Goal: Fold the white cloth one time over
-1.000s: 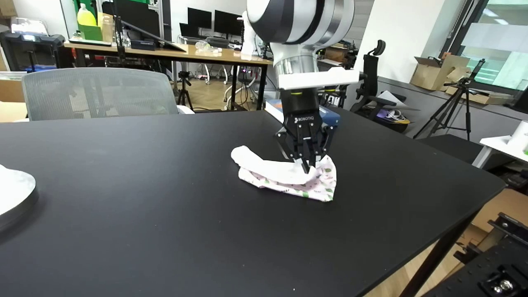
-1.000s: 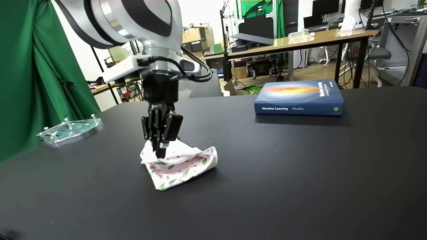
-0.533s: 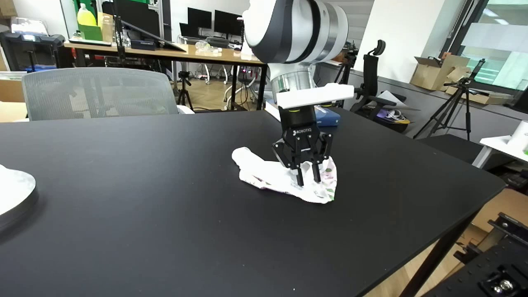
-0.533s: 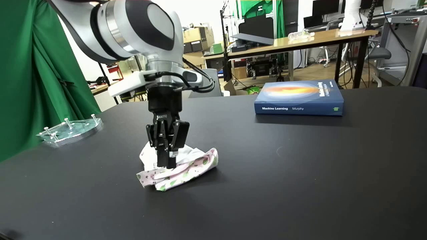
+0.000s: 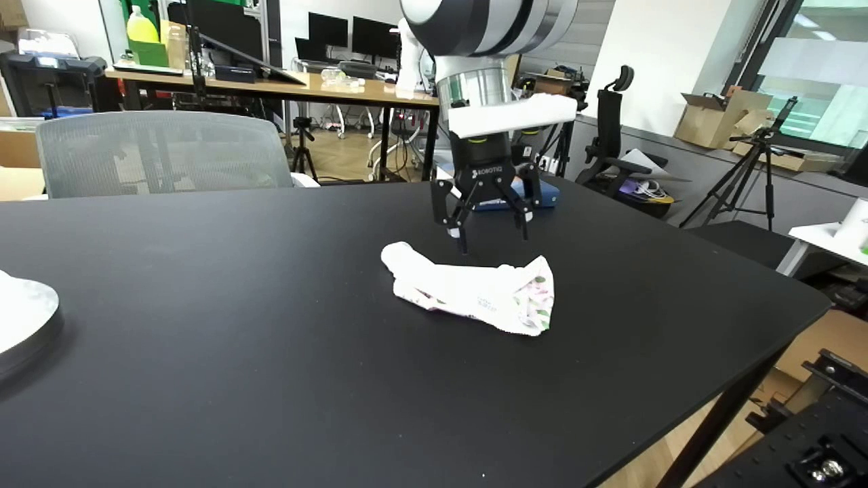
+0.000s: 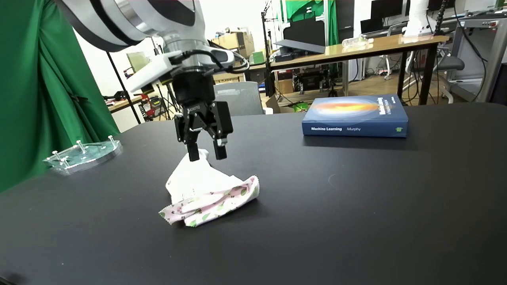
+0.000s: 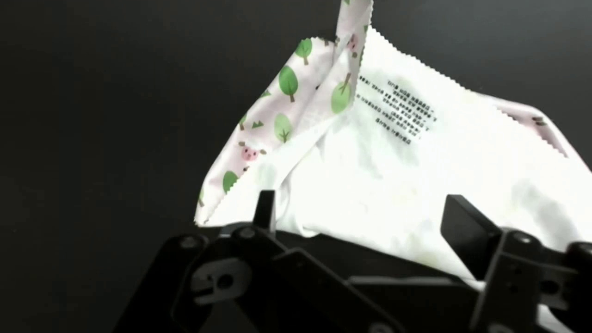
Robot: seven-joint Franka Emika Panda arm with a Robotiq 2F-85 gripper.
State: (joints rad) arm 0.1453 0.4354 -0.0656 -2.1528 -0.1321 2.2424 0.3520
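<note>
In the wrist view the white cloth [image 7: 393,180] runs past the right and top edges of the frame, the pincer [image 7: 360,196] covers some of its lower margin, and the small lettering on its plain side is too blurred to read. How many layers lie beneath that side cannot be made out. The arm [image 6: 166,27] is cut off at the top of both exterior views; it holds the pincer pointing down at the table [image 5: 237,373], slightly tilted, and partly hiding the blue Machine Learning book [image 5: 550,195] in an exterior view. The pincer is unclenched, its two fingers well apart and raised clear of the cloth. The cloth lies wrinkled on the table, lower than the fingertips and, in both exterior views, mostly nearer the camera; a pink strip printed with green trees shows along one edge.
</note>
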